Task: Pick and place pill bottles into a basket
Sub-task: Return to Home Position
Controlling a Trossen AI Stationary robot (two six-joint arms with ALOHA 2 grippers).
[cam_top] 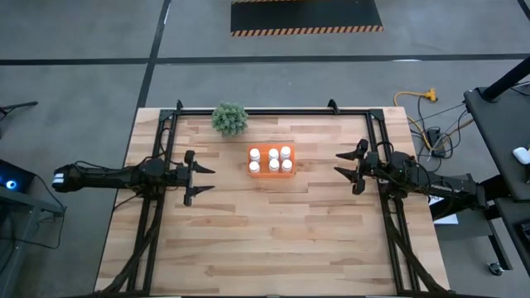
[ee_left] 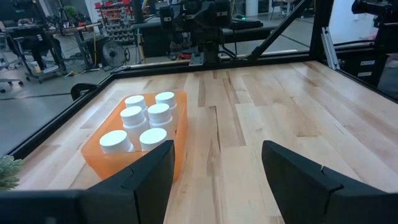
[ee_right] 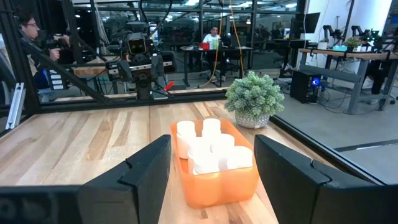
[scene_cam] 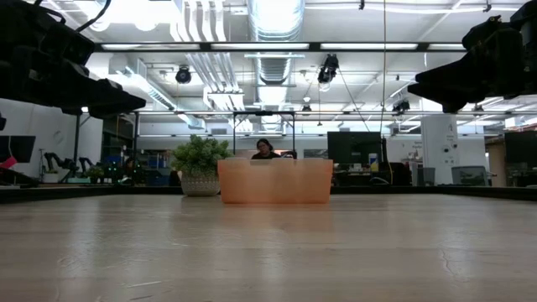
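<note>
The orange basket (cam_top: 271,160) stands on the table, far of its middle, with several white pill bottles (cam_top: 273,154) upright inside it. It also shows in the low view (scene_cam: 275,181), the left wrist view (ee_left: 138,146) and the right wrist view (ee_right: 217,171). My left gripper (cam_top: 205,180) is open and empty, raised above the table, left of the basket. My right gripper (cam_top: 343,166) is open and empty, raised to the basket's right.
A small green bushy plant (cam_top: 229,118) in a pot stands near the table's far edge, left of the basket. A black frame (cam_top: 273,113) runs along the far and side edges. People show in the room beyond the table (ee_right: 29,28).
</note>
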